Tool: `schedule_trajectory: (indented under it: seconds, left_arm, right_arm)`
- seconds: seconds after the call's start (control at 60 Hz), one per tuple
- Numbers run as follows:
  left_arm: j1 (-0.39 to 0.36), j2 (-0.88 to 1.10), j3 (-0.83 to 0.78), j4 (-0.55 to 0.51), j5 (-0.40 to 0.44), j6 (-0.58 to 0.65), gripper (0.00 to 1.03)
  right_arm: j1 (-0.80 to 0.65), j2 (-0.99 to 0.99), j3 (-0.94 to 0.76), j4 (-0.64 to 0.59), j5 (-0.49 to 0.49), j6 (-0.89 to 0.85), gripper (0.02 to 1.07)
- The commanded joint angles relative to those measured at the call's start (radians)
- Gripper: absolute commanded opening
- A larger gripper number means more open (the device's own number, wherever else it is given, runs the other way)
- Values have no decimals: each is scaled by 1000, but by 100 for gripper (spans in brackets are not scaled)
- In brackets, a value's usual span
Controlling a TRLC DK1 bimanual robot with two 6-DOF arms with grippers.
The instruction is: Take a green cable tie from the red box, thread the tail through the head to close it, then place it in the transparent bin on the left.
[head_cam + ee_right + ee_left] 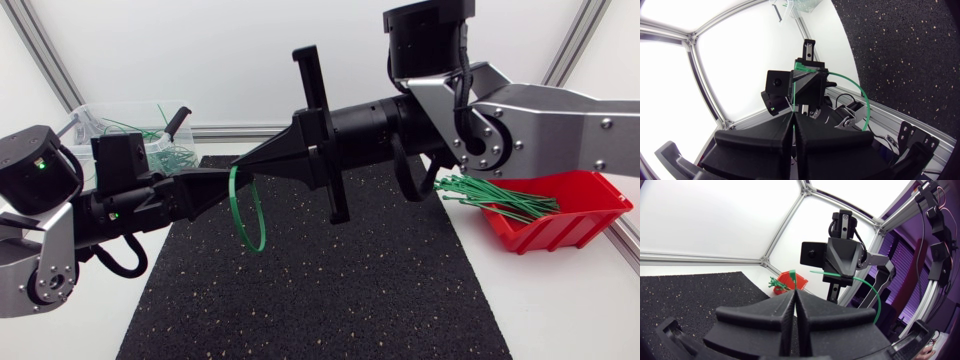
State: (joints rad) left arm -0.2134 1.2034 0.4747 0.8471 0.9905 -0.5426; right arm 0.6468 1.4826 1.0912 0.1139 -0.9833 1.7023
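Both my arms are up over the black mat (300, 290) in the middle of the counter (560, 320), tips nearly nose to nose. My left claw (222, 182) comes in from the left side and it's pressed together, pinching one end of the green cable tie (235, 212). In my left wrist view a little green stub pokes out right above the squeezed fingertips. My right claw (250, 168) reaches past the middle from the right and is clamped together too, with a thin green strand running straight out from between its tips in the right wrist view.

So the cable tie is held by both claws, up in the air above the mat and not touching it. It curves down below the two tips in a loop. Can't tell from any view whether the tail is really through the head, since the claws cover that bit.

The red box (565, 235) sits on the counter at the right, off the mat's far right corner, with a bundle of green ties (495, 198) sticking out over its left rim. The transparent bin (100, 112) is at the back left behind my left arm, with a few green ties lying in it.
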Motion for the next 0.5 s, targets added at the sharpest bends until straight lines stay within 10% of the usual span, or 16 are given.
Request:
schedule_trajectory:
  seconds: [0.0,0.483]
  left_arm:
    - [-3,13,2,26,19,-5,3]
    - [40,232,104,110,132,16,3]
  right_arm:
    - [-6,24,-27,15,-9,36,7]
    - [-29,56,-30,18,-15,31,7]
